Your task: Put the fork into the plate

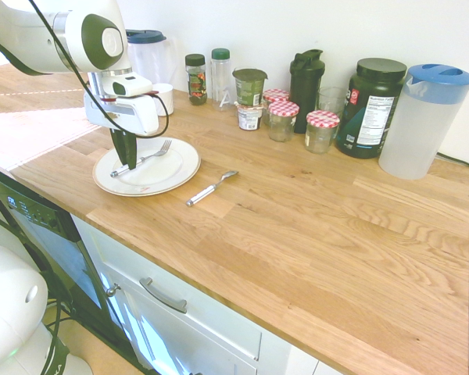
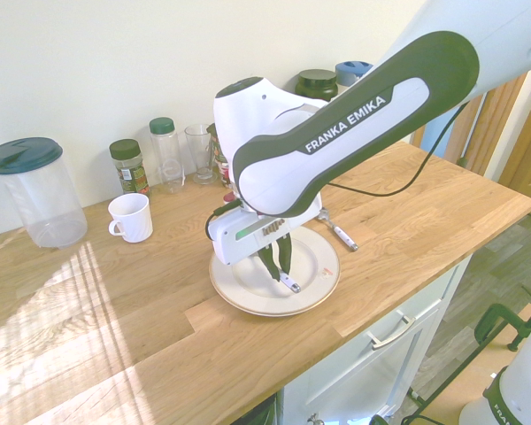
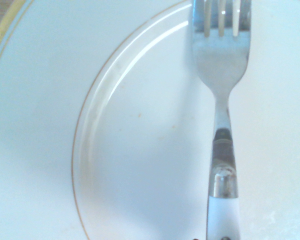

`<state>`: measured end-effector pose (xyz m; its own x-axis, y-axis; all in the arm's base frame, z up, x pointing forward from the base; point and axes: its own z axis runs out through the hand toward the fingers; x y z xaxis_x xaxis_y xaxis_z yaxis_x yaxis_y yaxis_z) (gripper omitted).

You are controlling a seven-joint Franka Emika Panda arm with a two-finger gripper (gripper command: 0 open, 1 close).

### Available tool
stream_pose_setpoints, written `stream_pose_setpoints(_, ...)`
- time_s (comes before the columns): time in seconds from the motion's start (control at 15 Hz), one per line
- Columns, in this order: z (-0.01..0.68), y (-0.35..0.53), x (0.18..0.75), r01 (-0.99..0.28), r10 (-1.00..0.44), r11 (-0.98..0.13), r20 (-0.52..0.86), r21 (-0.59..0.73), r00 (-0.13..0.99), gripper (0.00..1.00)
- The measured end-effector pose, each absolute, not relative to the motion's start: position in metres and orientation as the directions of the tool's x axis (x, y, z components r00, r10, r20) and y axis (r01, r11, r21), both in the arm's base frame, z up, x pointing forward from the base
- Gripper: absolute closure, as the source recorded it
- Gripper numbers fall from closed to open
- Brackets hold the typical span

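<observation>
The white-handled fork (image 1: 153, 153) lies slanted across the white plate (image 1: 183, 169) at the left end of the wooden counter, tines pointing toward the back wall. My gripper (image 1: 127, 162) stands straight down over the plate and is shut on the fork's handle. From the other side, the gripper (image 2: 279, 266) shows above the plate (image 2: 319, 282), with the end of the fork handle (image 2: 290, 284) sticking out below the fingers. The wrist view shows the fork (image 3: 221, 65) close above the plate's well (image 3: 40, 125). Whether the fork rests on the plate, I cannot tell.
A white-handled utensil (image 1: 211, 188) lies on the counter just right of the plate. Jars, bottles, a dark tub (image 1: 371, 108) and two pitchers line the back wall. A white mug (image 2: 131, 217) stands behind the plate. The counter's front edge (image 1: 141, 250) runs close by.
</observation>
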<state>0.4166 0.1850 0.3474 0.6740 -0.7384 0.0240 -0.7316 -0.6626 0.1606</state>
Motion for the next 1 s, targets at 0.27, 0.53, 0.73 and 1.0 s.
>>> stream_pose_setpoints(0.27, 0.3436, 0.1809, 0.4189, -0.728, -0.740, -0.661, 0.001, 0.182, 0.672, 1.00)
stream_pose_setpoints(0.53, 0.3376, 0.1822, 0.4228, -0.718, -0.736, -0.662, -0.010, 0.214, 0.677, 0.00)
stream_pose_setpoints(0.73, 0.3374, 0.1844, 0.4223, -0.712, -0.732, -0.667, -0.011, 0.220, 0.682, 0.00)
stream_pose_setpoints(1.0, 0.3377, 0.1866, 0.4211, -0.707, -0.727, -0.671, -0.009, 0.222, 0.687, 0.00)
